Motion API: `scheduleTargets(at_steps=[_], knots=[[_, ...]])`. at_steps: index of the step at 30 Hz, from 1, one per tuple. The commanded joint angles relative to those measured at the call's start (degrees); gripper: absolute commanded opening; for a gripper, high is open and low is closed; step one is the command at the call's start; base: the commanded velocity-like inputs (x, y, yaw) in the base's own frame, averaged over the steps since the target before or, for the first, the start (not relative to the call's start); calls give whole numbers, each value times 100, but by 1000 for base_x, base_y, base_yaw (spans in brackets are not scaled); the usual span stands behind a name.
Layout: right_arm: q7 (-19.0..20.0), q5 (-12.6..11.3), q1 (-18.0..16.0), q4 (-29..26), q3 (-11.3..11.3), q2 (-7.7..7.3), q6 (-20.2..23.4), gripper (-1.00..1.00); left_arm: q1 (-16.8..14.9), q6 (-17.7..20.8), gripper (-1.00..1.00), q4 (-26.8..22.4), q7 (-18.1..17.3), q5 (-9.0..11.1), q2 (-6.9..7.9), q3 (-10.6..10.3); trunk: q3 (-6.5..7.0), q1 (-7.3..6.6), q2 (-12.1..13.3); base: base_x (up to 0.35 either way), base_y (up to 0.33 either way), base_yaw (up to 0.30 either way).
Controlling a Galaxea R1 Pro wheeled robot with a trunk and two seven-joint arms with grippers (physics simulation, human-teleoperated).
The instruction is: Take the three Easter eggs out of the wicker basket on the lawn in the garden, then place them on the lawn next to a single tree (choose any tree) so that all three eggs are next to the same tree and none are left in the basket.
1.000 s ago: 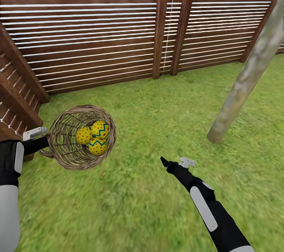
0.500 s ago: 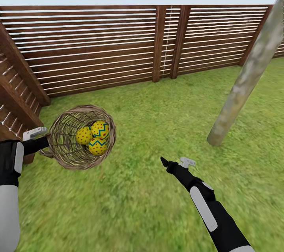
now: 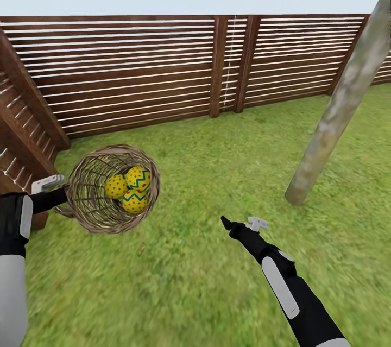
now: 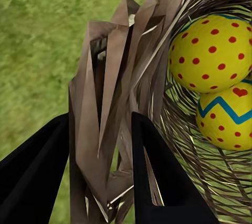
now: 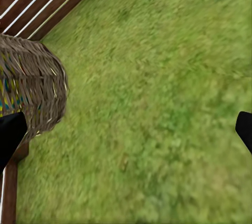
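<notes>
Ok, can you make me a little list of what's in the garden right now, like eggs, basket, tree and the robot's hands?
eggs: three Easter eggs, all inside the basket
basket: wicker basket, tipped, held up by its rim
left gripper: shut on the basket's rim
right gripper: open, empty, over the lawn
tree: bare pale trunk, to the right, no eggs by it
fence: brown slats behind

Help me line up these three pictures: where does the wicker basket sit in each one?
Head view: wicker basket at lower left, tipped, held at the left gripper.
Left wrist view: its wall is clamped between the black jaws, eggs beside.
Right wrist view: at the picture's left edge.
Shared landmark: the lawn.
</notes>
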Motion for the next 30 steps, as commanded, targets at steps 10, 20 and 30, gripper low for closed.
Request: scheduleTargets(at_steps=[10,20,30], knots=[[0,-30,-4,-6,13,-4,-119,100,-7,36,-100,-6,-32,60,-8,9,86,3,-11,0,0,16],[0,-30,-4,-6,13,-4,-121,100,-7,33,-100,-6,-32,60,-9,9,161,3,-11,0,0,60],[0,-30,-4,-7,13,-4,-122,100,-7,29,-100,-14,-36,60,-7,9,161,3,-11,0,0,1]])
